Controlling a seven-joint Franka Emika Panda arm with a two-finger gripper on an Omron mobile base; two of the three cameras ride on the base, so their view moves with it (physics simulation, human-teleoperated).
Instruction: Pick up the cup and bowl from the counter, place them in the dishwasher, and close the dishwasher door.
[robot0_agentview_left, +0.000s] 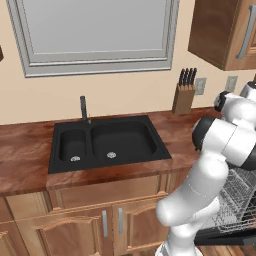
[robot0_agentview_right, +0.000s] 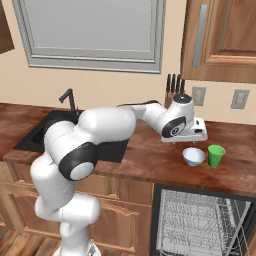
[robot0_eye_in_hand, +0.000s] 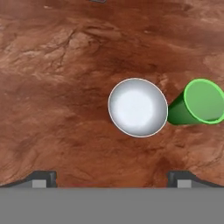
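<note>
The arm reaches out over the counter, its hand hanging above the bowl with the fingers pointing down and not touching anything. In the hand view the two finger tips sit far apart at the bottom corners, so the fingers are spread wide and hold nothing.

The bowl stands upright on the reddish-brown counter, open side up, nearly centred between the spread tips but well clear of them. Just beside it stands the green cup, also upright; in the hand view the two look close enough to touch, though it is hard to tell whether they actually do. From the right base view the cup is on the far side of the bowl from the arm, near the front edge of the counter.

Below them the dishwasher stands open, its grey wire rack in plain sight under the counter edge; the rack also shows beside the arm in the left base view. The black double sink lies further along the counter, with a dark tap behind it and a knife block against the wall
</note>
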